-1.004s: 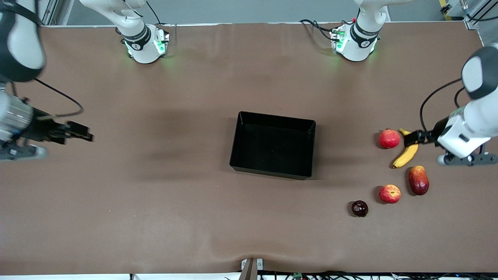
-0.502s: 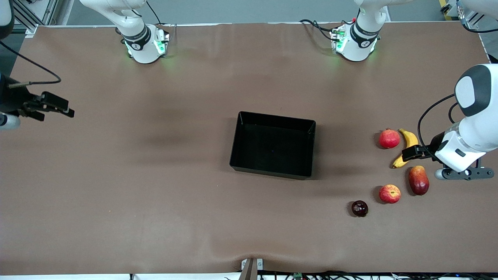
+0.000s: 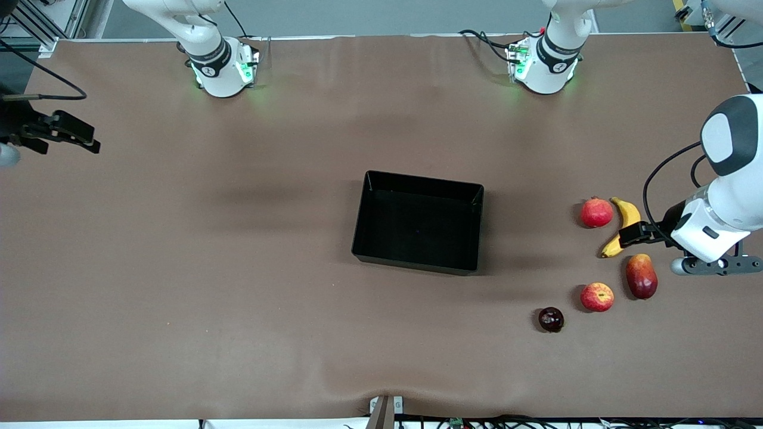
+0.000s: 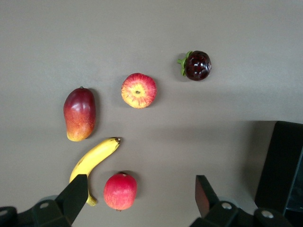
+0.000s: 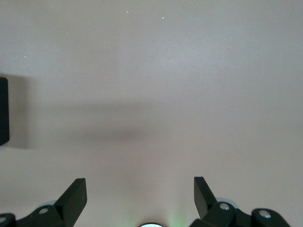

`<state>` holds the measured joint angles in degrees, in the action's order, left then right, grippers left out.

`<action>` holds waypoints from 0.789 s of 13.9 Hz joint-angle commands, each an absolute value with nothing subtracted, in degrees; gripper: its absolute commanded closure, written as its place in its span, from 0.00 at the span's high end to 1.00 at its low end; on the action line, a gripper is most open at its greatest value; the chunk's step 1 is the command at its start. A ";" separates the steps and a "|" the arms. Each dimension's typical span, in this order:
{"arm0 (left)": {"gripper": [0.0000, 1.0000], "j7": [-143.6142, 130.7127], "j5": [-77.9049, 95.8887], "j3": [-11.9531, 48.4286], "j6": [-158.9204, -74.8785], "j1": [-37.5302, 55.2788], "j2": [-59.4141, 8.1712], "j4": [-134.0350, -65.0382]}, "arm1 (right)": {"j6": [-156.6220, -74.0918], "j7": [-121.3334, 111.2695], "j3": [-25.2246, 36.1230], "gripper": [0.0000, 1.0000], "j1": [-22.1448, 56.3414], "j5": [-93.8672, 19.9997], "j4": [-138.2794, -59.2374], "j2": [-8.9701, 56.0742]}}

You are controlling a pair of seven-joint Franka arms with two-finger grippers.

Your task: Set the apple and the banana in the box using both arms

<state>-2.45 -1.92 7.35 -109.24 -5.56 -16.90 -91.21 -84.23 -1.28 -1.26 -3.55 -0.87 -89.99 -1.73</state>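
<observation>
The black box [image 3: 423,180] stands mid-table with nothing in it. Toward the left arm's end lie the yellow banana [image 3: 629,211] and, nearer the front camera, the red-and-yellow apple [image 3: 596,297]. My left gripper [image 3: 632,233] hangs open over the banana's middle. In the left wrist view the banana [image 4: 94,158] and apple [image 4: 138,90] show ahead of the open left gripper [image 4: 141,178], with nothing held. My right gripper [image 3: 77,138] hovers open over bare table at the right arm's end. The right wrist view shows my right gripper [image 5: 139,181] empty.
A pinkish-red round fruit [image 3: 596,212] lies beside the banana. A red-yellow mango [image 3: 641,276] sits beside the apple. A dark maroon fruit [image 3: 551,319] lies nearest the front camera. A corner of the box [image 5: 4,111] shows in the right wrist view.
My left gripper slid along the banana from its end by the pinkish-red fruit to its middle. My right gripper swung back toward the robots' edge of the table. No fruit moved.
</observation>
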 commanded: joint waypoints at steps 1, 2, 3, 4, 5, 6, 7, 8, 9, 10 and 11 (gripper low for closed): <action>1.00 -3.34 -2.64 7.56 -108.11 -5.54 -15.38 -91.14 | -83.94 -0.96 -1.67 1.00 -5.79 -0.79 -89.83 -2.55; 1.00 -3.34 -2.64 7.56 -107.84 -5.71 -15.21 -91.23 | -84.02 -1.05 -1.76 1.00 -5.97 -0.70 -89.48 -2.55; 1.00 -3.25 -2.64 7.56 -107.58 -5.80 -15.03 -91.23 | -83.68 -1.05 -1.76 1.00 -6.06 -0.70 -89.56 -2.55; 1.00 -3.16 -2.64 7.47 -107.49 -5.80 -14.94 -91.14 | -82.37 -0.62 -1.67 1.00 -6.33 -1.05 -89.21 -2.37; 1.00 -3.25 -2.72 7.47 -106.88 -5.80 -14.85 -91.23 | -82.09 -0.53 -1.84 1.00 -5.98 -0.88 -89.21 -2.29; 1.00 -3.16 -2.64 7.38 -106.44 -5.80 -14.77 -91.14 | -82.18 -0.53 -1.93 1.00 -5.63 -0.27 -89.21 -2.20; 1.00 -3.08 -2.72 7.47 -106.44 -5.80 -14.59 -91.23 | -82.35 -0.53 -1.93 1.00 -5.80 -0.18 -89.12 -2.20; 1.00 -3.16 -2.72 7.47 -106.44 -5.71 -14.59 -91.23 | -82.53 -0.53 -1.85 1.00 -6.24 -0.78 -89.03 -2.20; 1.00 -3.16 -2.72 7.47 -106.35 -5.71 -14.59 -91.23 | -82.79 -0.70 -1.76 1.00 -6.41 -1.05 -88.60 -2.11; 1.00 -3.16 -2.72 7.56 -106.35 -5.71 -14.50 -91.23 | -83.14 -0.53 -1.76 1.00 -6.07 -1.05 -88.07 -1.85; 1.00 -3.08 -2.72 7.47 -106.35 -5.71 -14.41 -91.23 | -83.41 -0.53 -1.84 1.00 -5.89 -1.05 -87.89 -1.58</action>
<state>-2.45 -1.92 7.36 -107.47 -5.74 -15.48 -91.15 -83.43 -1.27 -1.12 -5.26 -0.90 -89.09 -1.77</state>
